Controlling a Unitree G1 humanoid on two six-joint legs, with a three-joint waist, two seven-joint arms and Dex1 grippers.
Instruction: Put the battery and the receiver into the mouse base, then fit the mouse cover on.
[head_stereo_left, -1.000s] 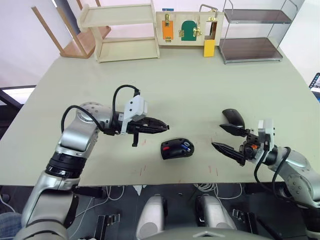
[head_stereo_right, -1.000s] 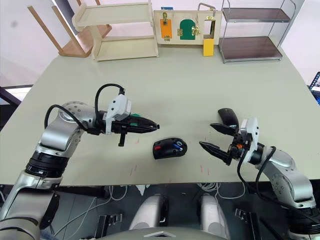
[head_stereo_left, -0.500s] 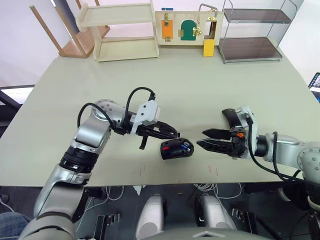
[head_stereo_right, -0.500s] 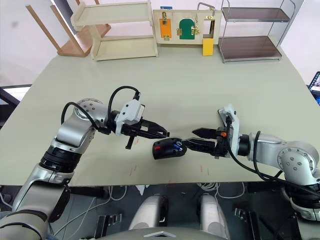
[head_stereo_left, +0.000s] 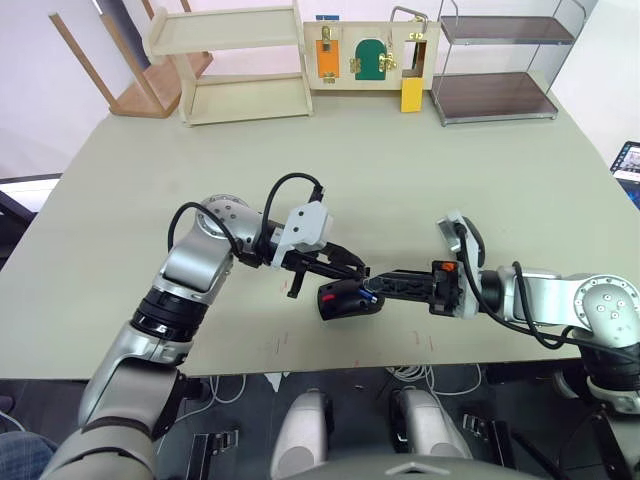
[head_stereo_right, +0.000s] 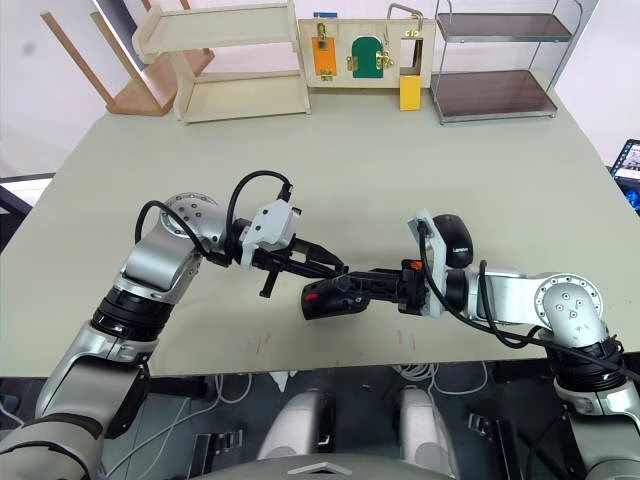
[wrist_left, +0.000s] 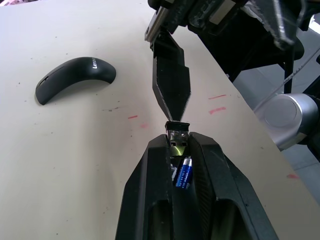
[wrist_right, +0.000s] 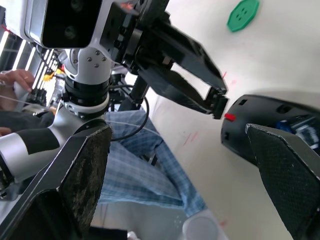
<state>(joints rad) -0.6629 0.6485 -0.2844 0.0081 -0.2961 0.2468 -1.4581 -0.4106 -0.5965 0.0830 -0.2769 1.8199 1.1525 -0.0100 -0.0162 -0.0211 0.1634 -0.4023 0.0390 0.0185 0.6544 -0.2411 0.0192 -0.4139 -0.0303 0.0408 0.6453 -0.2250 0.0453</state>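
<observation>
The black mouse base (head_stereo_left: 340, 303) lies open near the table's front edge, showing its red part (wrist_right: 229, 116). The blue battery (wrist_left: 183, 172) rests inside it. My left gripper (head_stereo_left: 357, 277) hovers just over the base, shut on the receiver (wrist_left: 176, 133), a small dark nub with a silvery plug. From the right, my right gripper (head_stereo_left: 373, 289) reaches to the base. It is open, with its fingers (wrist_right: 85, 170) spread wide. The glossy mouse cover (wrist_left: 75, 77) lies on the table behind my right wrist.
A wooden shelf (head_stereo_left: 245, 60), a board with latches (head_stereo_left: 365, 55) and a wire rack (head_stereo_left: 495, 60) line the far edge. A green disc (wrist_right: 242, 15) lies on the table beyond the base. A person in checked trousers (wrist_right: 150, 182) sits off my left side.
My left gripper has moved right until it is over the mouse base. My right gripper has swung left from beside the cover to the base's right end.
</observation>
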